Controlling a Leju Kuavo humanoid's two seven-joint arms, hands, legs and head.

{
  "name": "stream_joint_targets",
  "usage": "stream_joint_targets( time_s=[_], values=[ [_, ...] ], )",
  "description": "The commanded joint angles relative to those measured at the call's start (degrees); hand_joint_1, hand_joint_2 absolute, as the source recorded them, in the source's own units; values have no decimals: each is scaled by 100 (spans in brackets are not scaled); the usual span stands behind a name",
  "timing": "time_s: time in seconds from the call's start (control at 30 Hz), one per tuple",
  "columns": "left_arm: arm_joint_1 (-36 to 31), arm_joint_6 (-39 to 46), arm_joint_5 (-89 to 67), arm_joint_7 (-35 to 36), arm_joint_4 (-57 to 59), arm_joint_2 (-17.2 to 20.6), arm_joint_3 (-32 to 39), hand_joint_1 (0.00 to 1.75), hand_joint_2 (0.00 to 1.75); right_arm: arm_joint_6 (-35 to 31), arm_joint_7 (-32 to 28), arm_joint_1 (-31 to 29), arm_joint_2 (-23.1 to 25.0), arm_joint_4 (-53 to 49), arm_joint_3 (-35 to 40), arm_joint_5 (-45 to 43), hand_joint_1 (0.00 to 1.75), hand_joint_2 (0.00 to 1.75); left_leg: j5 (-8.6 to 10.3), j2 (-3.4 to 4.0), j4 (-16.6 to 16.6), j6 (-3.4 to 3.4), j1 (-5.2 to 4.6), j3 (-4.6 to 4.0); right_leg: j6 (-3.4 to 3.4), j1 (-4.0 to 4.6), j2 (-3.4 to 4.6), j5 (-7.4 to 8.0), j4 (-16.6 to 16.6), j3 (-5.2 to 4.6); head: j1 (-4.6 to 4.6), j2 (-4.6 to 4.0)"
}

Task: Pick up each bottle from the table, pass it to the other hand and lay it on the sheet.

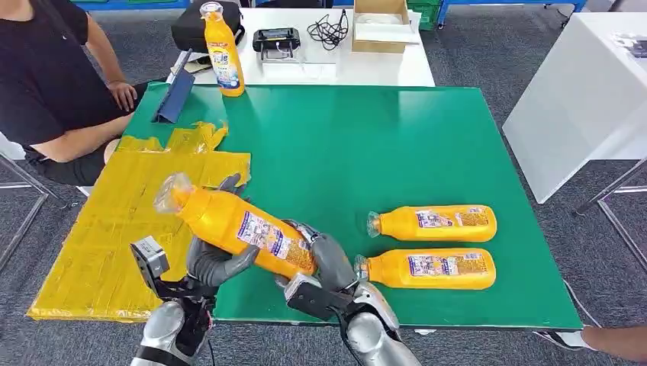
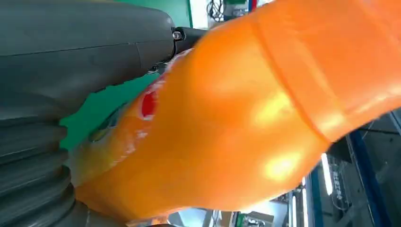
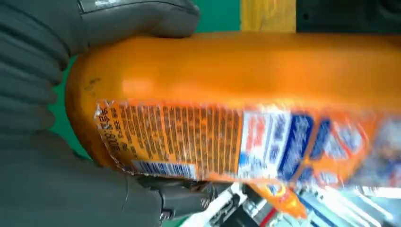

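Observation:
An orange bottle with a clear wrapped cap hangs tilted above the green table's near edge, cap pointing up and left. My left hand is open around its middle from below, and my right hand grips its base end. The yellow sheet lies over the table's left side, just left of the held bottle. Two more orange bottles lie side by side on the near right. Another one stands upright at the far edge.
A person sits at the left, beside the sheet. A dark blue folder leans at the far left corner. A white table behind holds a box and a black case. Another white table stands on the right.

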Motion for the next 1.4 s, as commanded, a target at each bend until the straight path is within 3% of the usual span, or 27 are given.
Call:
stream_joint_targets(
  time_s=[0.03, 0.63, 0.93, 1.0, 1.03, 1.07, 1.1, 1.4],
  values=[
    [-148, -75, 30, 54, 51, 189, -353, 0, 175, 55, 83, -432, 61, 999, 382, 98, 175, 175, 2, -2, -8, 6, -1, 6, 1, 1, -3, 2, -8, 7, -2, 0],
    [-120, -312, 266, 39, 99, 398, 97, 0, 175, -17, 107, -871, 423, 1647, 485, 89, 175, 175, 3, 7, -11, 7, 1, 7, 1, 3, 6, 7, -10, 6, 0, 0],
    [-332, -160, 103, 101, 239, 217, -288, 0, 175, -95, 56, -351, -15, 1046, 393, 95, 175, 175, 6, -28, -6, 7, 0, 2, 3, 3, -29, 0, -12, 13, 0, 0],
    [-330, -161, 104, 101, 234, 220, -289, 7, 175, -94, 56, -354, -24, 1044, 388, 95, 175, 175, 6, -26, -7, 8, -4, 2, 3, 0, -28, 1, -12, 10, 0, 0],
    [-324, -161, 104, 101, 233, 227, -285, 54, 175, -93, 56, -364, -15, 1038, 388, 95, 175, 175, 4, -19, -5, 7, -4, 2, 2, 0, -21, 0, -9, 8, 0, 0],
    [-319, -160, 107, 99, 209, 235, -278, 154, 175, -86, 56, -375, -15, 1035, 385, 95, 175, 175, 3, -17, -4, 6, -3, 1, 1, 1, -18, 1, -8, 6, 0, 0],
    [-319, -161, 107, 99, 202, 236, -279, 175, 175, -83, 57, -382, -14, 1034, 382, 96, 175, 175, 6, -21, -8, 8, -2, 3, 2, 3, -23, 2, -13, 10, 0, 0],
    [-433, -141, 131, 85, 216, 262, -266, 175, 175, -23, 78, -567, -24, 1081, 279, 22, 175, 175, 5, -18, -4, 7, 0, 0, 2, 3, -19, 3, -9, 3, 0, 0]
  ],
)
